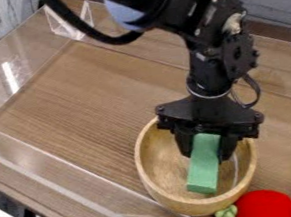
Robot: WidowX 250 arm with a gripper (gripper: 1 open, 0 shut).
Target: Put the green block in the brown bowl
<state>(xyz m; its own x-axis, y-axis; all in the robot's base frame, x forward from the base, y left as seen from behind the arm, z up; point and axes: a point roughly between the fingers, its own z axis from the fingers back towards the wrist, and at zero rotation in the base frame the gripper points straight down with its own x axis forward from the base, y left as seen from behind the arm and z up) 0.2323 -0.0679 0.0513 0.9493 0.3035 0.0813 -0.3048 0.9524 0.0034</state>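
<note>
My jaws (208, 132) and the arm (196, 38) above them show a dark matt finish, plastic or coated metal; which of the two cannot be determined. The green block (205, 169) is smooth and evenly finished, without visible grain; its material is not established. The brown bowl (164, 174) reads as wood, pale, with a smooth inner wall. The desk (75, 115) has a brown wood-look surface, smooth, with a soft sheen. The red round toy (266, 206) is fuzzy and matt, apparently plush or felt.
</note>
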